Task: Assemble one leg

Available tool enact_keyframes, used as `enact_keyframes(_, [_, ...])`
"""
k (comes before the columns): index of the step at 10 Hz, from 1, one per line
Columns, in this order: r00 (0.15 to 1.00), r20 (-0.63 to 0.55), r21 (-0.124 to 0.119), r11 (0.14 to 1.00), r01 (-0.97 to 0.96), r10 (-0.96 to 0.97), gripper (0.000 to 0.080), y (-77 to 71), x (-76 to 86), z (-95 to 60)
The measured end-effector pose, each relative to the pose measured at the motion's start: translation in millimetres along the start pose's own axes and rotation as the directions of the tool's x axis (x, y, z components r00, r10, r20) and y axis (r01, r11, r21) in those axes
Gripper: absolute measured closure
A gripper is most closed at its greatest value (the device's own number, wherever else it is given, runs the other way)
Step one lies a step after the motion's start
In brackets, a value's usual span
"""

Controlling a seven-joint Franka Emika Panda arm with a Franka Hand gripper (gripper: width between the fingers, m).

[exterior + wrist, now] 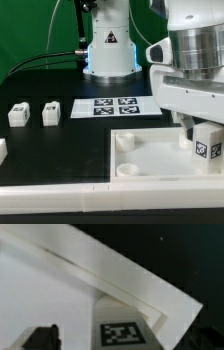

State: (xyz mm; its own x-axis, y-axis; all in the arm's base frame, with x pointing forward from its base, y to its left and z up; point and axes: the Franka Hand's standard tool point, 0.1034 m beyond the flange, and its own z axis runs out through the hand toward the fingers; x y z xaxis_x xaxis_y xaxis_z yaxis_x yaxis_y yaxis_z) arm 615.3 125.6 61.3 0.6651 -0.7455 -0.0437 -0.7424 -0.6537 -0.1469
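Claw: open at the leg, tag facing outward; fingers largely hidden.
Leg position: standing upright, directly below the claw, in the tray's near corner.
Tray: under the claw; corner socket just beside the leg.
Advice: keep claw vertical, centre it, descend slowly.
Spare legs: well apart, untouched.

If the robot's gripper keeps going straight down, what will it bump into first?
The gripper points down and is open. Going straight down, the open fingers would probably touch the white tray first, near its corner. How much gap is left is hard to judge.
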Motion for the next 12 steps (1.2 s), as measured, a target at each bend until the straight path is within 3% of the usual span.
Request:
enact_keyframes(3, [0.939, -0.014, -0.024, 0.939, 0.344, -0.344, 0.015, -4.9, -2.6, -3.0])
enact_keyframes(4, [0.876, -0.015, -0.033, 0.876, 0.481, -0.482, 0.015, -5.0, -1.5, -3.7])
enact_keyframes(7, [0.641, 0.007, -0.04, 0.64, 0.767, -0.768, 0.015, -2.6, 4.9, -3.4])
enact_keyframes(11, [0.321, 0.025, -0.043, 0.32, 0.946, -0.947, 0.015, 2.7, 12.3, -3.8])
enact_keyframes(12, [0.192, 0.037, -0.05, 0.19, 0.98, -0.981, 0.015, 4.2, 14.1, -4.1])
